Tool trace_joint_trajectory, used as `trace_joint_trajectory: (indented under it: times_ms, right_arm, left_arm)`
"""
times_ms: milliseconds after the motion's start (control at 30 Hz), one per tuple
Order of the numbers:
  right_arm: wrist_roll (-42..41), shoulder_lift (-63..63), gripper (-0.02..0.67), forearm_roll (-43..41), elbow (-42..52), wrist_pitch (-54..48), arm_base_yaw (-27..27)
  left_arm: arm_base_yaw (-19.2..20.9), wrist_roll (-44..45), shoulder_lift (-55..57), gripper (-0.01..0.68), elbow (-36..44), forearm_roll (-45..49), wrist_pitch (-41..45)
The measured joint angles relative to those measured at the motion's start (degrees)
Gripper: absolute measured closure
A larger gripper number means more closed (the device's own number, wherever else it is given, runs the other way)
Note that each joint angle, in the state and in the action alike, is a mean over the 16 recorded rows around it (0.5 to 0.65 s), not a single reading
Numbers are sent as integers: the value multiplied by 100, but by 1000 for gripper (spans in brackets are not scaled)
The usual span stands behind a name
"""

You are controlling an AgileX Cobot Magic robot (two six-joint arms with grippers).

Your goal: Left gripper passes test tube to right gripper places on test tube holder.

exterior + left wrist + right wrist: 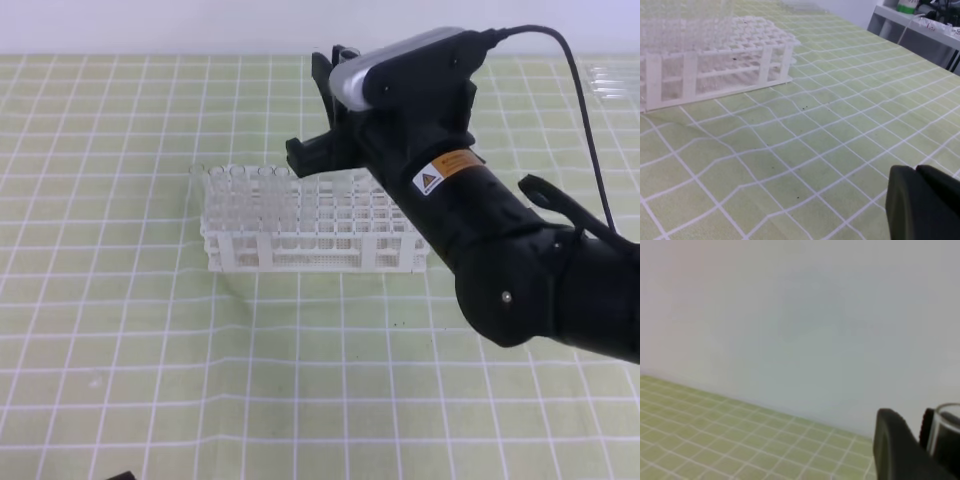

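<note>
My right gripper (318, 110), a black arm end with a silver-grey housing and a warning sticker, hangs over the back of the white test tube holder (330, 240). In the right wrist view a black finger (895, 450) presses beside the clear open rim of the test tube (949, 427), so this gripper is shut on it. From the high view the held tube is hidden behind the arm. Several clear tubes (245, 195) stand in the holder's left end. My left gripper (919, 200) is low over the mat, well away from the holder (715, 65), its fingers together and empty.
A green mat with a white grid (150, 350) covers the table. A clear plastic item (610, 80) lies at the far right edge. A grey shelf with clutter (920, 20) stands beyond the table. A white wall backs the scene.
</note>
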State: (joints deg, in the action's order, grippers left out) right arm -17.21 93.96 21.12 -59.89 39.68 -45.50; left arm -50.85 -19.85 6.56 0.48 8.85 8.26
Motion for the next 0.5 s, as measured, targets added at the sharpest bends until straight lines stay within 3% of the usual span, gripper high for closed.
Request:
trace_joint_trajectory:
  times_ms: [500]
  right_arm:
    - [-101,659,641,344,-22,506,9]
  left_arm:
    - [1,-1,-11,673,-29,0,31]
